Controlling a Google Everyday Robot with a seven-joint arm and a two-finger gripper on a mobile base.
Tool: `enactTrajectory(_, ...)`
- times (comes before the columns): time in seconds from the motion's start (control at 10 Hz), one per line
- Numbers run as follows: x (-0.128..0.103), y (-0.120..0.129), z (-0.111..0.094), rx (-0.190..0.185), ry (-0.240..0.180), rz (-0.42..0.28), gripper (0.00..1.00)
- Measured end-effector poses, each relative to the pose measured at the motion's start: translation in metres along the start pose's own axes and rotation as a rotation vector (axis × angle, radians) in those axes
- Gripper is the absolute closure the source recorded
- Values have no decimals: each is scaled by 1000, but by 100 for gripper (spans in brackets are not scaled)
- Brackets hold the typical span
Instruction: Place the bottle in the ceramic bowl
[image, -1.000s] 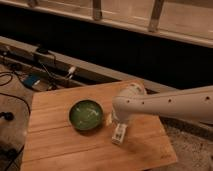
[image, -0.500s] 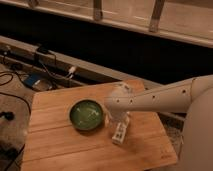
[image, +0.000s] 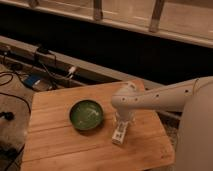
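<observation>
Beyond the table's left edge we see dark cables (image: 14, 80) on the floor and a small blue object (image: 32, 81) among them. The wooden table (image: 60, 150) fills the lower part of the view, its far left corner pointing toward those cables. The ceramic bowl (image: 86, 114) sits upright near the middle of the table, a little closer to the left edge than to the right, and about midway between the far and near edges; we see nothing inside its green hollow. Just to the right of the bowl, apart from its rim and toward the right edge, is the bottle (image: 119, 134), lengthwise toward the near edge, its dark label showing. The gripper (image: 122, 122) points down over the bottle's upper end. We cannot tell how far the gripper is open, nor whether it has hold of the bottle; the bottle rests on the wood. The white arm (image: 160, 99) reaches in across the right edge, bending down above the bottle.
</observation>
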Motion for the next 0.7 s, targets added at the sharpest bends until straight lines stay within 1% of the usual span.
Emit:
enactTrajectory(0.2,1,6,5,0,24,-13,35)
enactTrajectory(0.4,2,14,17,-3,69,-27,35)
enactTrajectory(0.6,7,23,31,-8,123,-45,36)
enactTrajectory(0.7,9,27,40,-11,150,-55,44)
